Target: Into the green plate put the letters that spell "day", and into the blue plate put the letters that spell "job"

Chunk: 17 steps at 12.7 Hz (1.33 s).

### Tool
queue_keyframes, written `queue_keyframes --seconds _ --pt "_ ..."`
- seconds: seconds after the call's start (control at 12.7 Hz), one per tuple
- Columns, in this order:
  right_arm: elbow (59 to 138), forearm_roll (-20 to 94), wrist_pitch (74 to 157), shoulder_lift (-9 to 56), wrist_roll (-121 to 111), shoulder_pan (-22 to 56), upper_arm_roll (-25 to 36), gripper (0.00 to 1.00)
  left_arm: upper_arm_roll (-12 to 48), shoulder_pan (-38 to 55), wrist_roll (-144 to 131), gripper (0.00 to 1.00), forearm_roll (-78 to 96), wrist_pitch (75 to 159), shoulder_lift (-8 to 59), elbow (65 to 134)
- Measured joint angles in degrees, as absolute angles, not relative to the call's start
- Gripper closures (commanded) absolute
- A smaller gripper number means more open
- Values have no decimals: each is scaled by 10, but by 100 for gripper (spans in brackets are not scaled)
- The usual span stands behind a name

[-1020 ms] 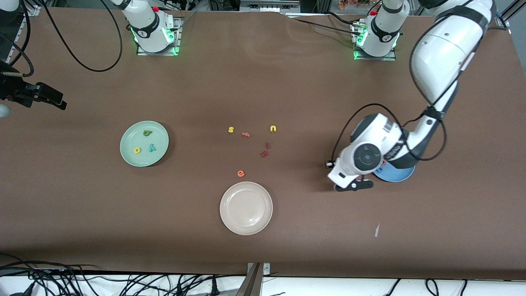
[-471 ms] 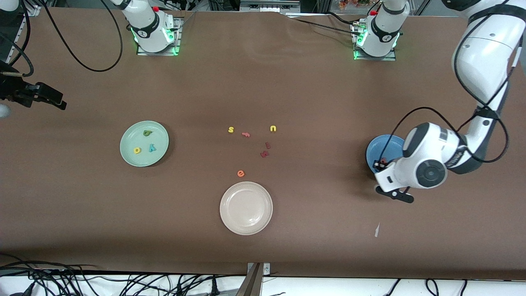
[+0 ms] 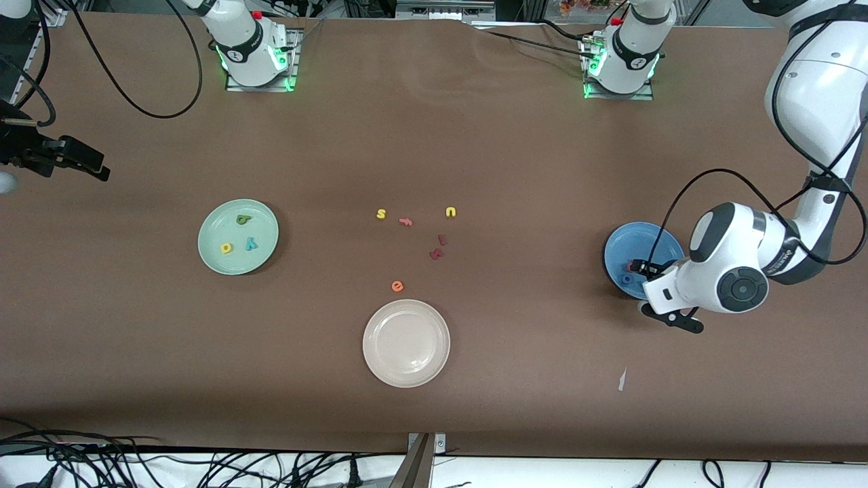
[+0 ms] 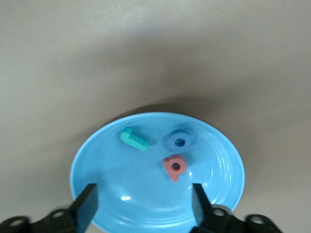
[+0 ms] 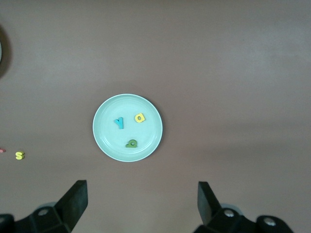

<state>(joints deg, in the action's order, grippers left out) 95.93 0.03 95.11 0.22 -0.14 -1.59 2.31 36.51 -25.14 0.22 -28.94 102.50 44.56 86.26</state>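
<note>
Left wrist view shows the left pincer [image 4: 144, 208] spread empty over the blue plate [image 4: 107, 194], where j [image 4: 134, 140], o [image 4: 180, 141] and b [image 4: 174, 167] lie, presumably just dropped, while the right pincer [image 5: 142, 204] waits spread high above the green plate [image 5: 104, 138] holding d [image 5: 131, 143], a [image 5: 140, 117], y [image 5: 119, 123].

- brown surface [image 3: 515, 149] fills most of the front view
- cream-white plate [image 3: 406, 343], lower centre, nothing in it
- orange "e" [image 3: 397, 286] just above the plate, apart from its rim
- yellow "s" [image 3: 381, 214] at mid-frame; also at the edge of the right wrist view
- yellow "u" [image 3: 451, 212] to the right of the "s"
- small pinkish piece [image 3: 405, 221] between "s" and "u"
- two dark red pieces [image 3: 439, 248] below the "u", close together
- small white scrap [image 3: 622, 379], lower right
- black cables [image 3: 135, 468] along the bottom edge
</note>
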Motion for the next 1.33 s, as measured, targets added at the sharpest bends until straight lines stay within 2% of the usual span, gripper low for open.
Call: queue_keyframes --seconds 0.31,0.71,0.86,1.1,1.18,1.33 --pt "959 0 951 2 -2 -16 23 0 366 -293 -6 0 -222 1001 374 857" --pt "958 0 949 2 -2 -15 23 0 363 -316 -6 0 -216 943 289 856" --pt "958 0 948 2 -2 -15 23 0 309 -296 -7 0 -163 938 248 856" --pt "958 0 948 2 -2 -15 23 0 146 -199 -5 0 -52 935 187 857" --pt "958 0 948 2 -2 -15 23 0 119 -176 -5 0 -42 935 174 857" --pt "958 0 948 2 -2 -15 23 0 103 -146 -6 0 -39 936 142 856"
